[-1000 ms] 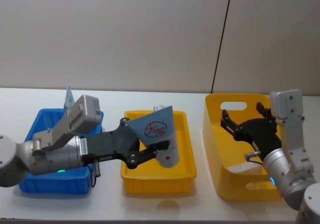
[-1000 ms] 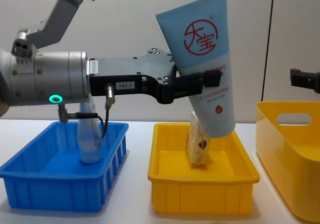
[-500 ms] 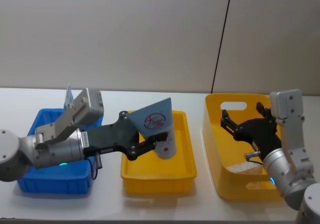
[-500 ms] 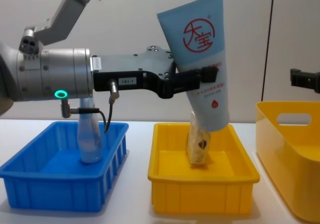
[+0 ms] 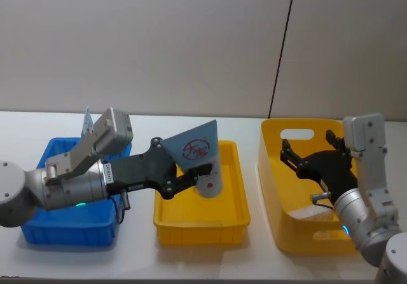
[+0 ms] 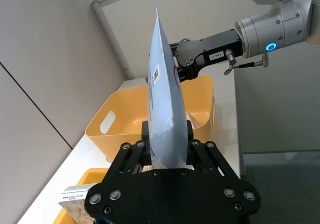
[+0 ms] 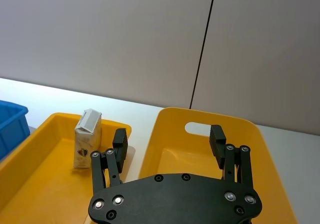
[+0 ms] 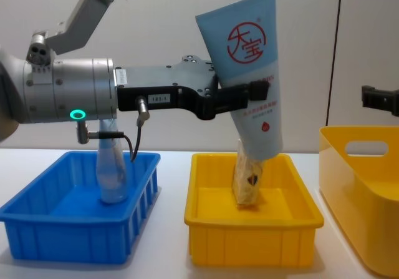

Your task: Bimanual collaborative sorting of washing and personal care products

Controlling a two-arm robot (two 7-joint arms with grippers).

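A large pale-blue squeeze tube [image 8: 248, 60] with a red circular logo hangs cap-down over the middle yellow tray [image 8: 249, 229]. My left gripper [image 8: 249, 95] is shut on its lower half. The tube [image 5: 194, 149] and left gripper [image 5: 198, 177] also show in the head view, and the tube [image 6: 165, 108] stands edge-on between the jaws in the left wrist view. A beige patterned carton [image 8: 246, 182] stands upright in that tray, just below the cap. My right gripper [image 5: 308, 139] hovers open and empty over the large yellow bin [image 5: 305, 239].
A blue tray [image 8: 75, 235] at the left holds a clear bottle [image 8: 112, 173]. The yellow bin [image 8: 368, 166] stands at the right. The right wrist view shows the carton [image 7: 86, 139] in the tray and the bin's handle slot [image 7: 205, 130].
My left gripper has shifted the tube a little, but its cap still hangs about as high above the carton. The right arm has not moved.
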